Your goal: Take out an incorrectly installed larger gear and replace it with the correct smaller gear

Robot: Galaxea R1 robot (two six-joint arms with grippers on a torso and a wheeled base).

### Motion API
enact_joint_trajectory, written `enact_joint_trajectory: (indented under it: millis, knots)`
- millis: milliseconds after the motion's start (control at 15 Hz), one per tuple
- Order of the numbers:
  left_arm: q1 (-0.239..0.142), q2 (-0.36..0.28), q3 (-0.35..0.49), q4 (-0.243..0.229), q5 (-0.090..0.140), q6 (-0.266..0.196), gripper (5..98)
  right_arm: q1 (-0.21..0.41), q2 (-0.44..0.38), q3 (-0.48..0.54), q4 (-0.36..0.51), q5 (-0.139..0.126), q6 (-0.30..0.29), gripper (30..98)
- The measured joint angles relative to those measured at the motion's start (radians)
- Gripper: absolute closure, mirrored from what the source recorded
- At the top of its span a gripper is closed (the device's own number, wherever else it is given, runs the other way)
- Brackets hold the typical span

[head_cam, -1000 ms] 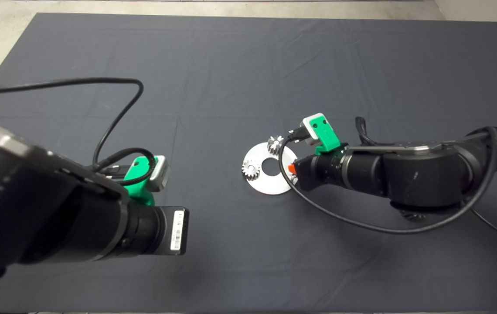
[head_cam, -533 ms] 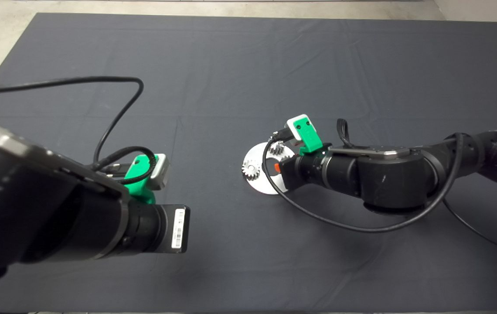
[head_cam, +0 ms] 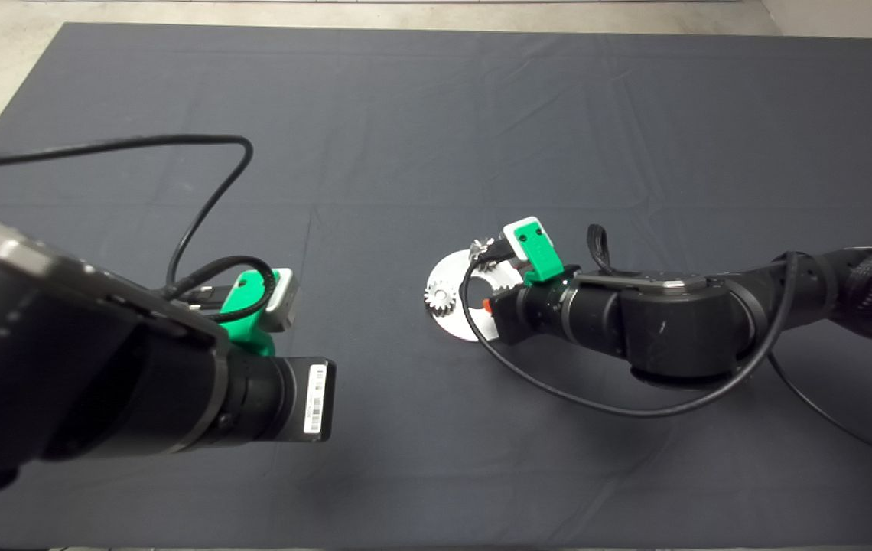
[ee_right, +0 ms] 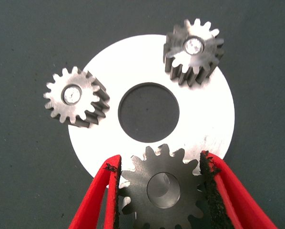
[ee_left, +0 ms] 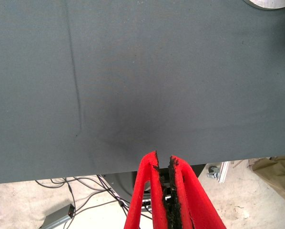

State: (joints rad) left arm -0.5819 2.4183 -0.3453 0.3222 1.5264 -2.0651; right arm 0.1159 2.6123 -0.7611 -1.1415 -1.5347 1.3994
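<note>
- Mat: dark cloth over the table, with pale floor beyond its far edge.
- Disc: flat silvery ring lying on the mat, with a round central hole.
- Silvery gears: two on the disc's rim, one overhanging its edge, the other on the far part of the rim. Both lie flat, axes upright, each with a bright pin end showing in its bore.
- Smaller gear: dark grey, held level above the disc's near rim, axis upright, bore open.
- Right gripper: over the disc, its red fingers set narrowly about the smaller gear, black pads against the teeth on both sides (contact appears firm on the one side, less certain on the other).
- Left gripper: idle over bare mat near the table edge, well apart from the disc, fingers closed together on nothing.
- Label: white barcode sticker on the left wrist, print too small to read.
</note>
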Motion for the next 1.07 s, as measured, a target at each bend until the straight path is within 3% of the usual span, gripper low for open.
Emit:
enact_joint_trajectory:
  millis: [1067]
  knots:
    - [0.007, 0.000, 0.000, 0.018, 0.000, -0.006, 98.4, -0.019, -0.013, -0.020, -0.022, 0.001, -0.031, 93.7]
